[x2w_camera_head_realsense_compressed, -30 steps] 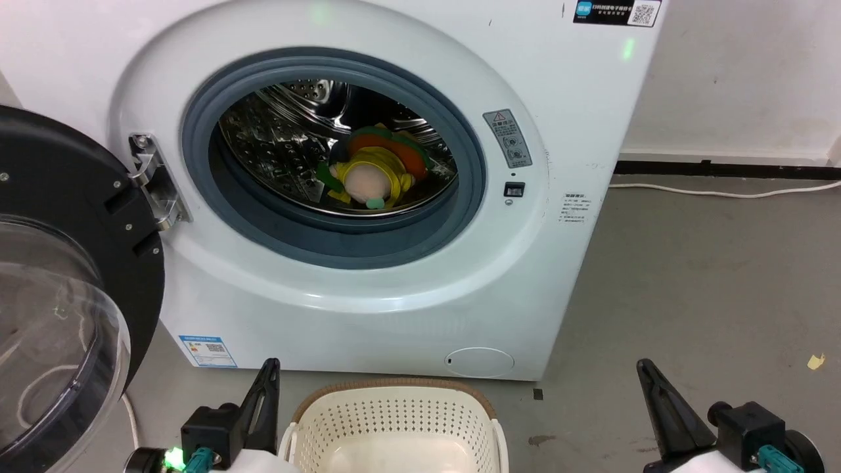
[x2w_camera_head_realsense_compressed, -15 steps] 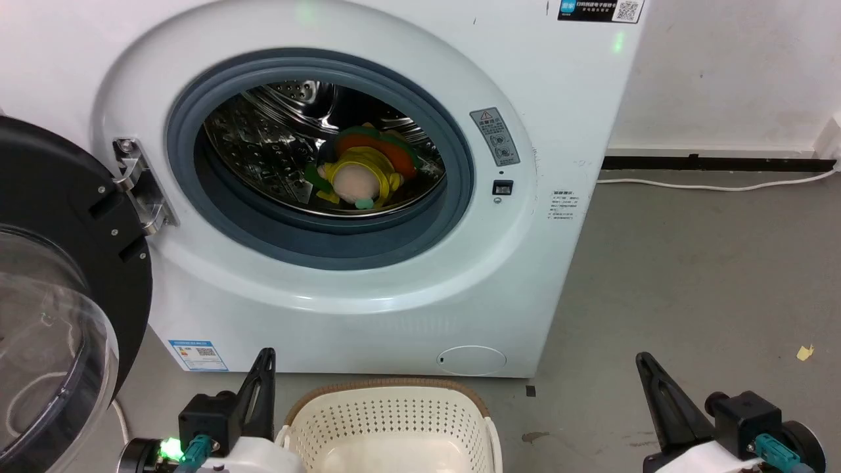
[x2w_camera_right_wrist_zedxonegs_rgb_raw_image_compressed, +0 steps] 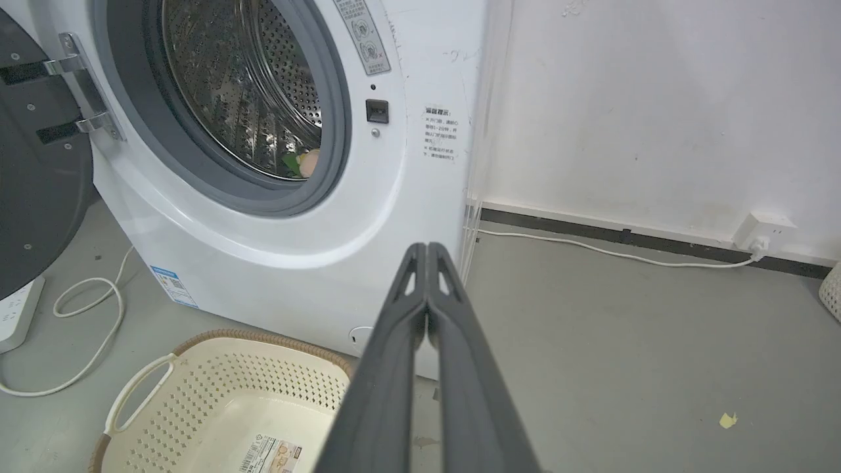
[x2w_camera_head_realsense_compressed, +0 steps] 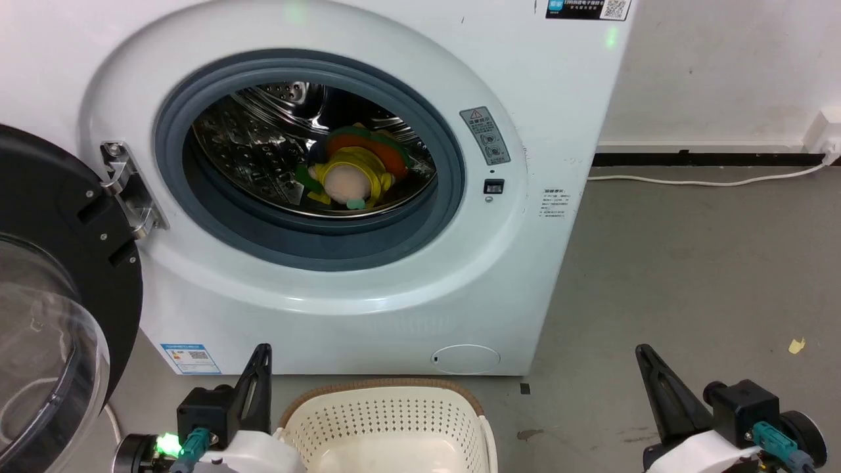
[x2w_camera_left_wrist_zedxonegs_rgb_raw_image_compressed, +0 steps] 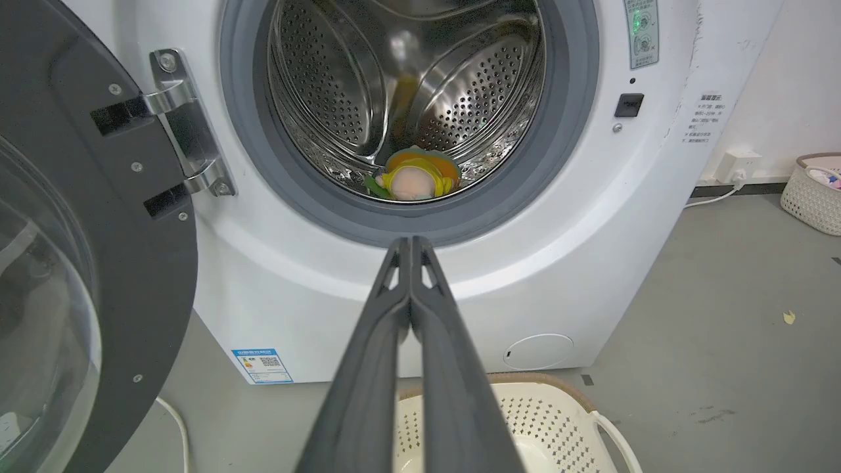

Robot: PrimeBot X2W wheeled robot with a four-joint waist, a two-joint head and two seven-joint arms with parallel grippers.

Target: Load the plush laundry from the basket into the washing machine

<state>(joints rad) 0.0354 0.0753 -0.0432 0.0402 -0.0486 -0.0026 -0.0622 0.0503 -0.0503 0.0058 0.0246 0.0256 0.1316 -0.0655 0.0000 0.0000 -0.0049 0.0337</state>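
Black left claw (x2w_camera_left_wrist_zedxonegs_rgb_raw_image_compressed: 410, 244), right claw (x2w_camera_right_wrist_zedxonegs_rgb_raw_image_compressed: 427, 249), closed, empty

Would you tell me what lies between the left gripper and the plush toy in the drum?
In the left wrist view, the grey rubber ring's lower arc lies between the left gripper and the plush toy.

The grey floor (x2w_camera_head_realsense_compressed: 690, 276) carries the washing machine (x2w_camera_head_realsense_compressed: 368, 315) at the far left, and the basket (x2w_camera_head_realsense_compressed: 384, 420) stands just in front of it on the near side. A white cable (x2w_camera_head_realsense_compressed: 696, 180) runs along the foot of the far wall on the right. A small yellow scrap (x2w_camera_head_realsense_compressed: 796, 345) lies well to the right. A looped white cord (x2w_camera_right_wrist_zedxonegs_rgb_raw_image_compressed: 120, 303) and a power strip (x2w_camera_right_wrist_zedxonegs_rgb_raw_image_compressed: 16, 315) lie left of the washing machine.
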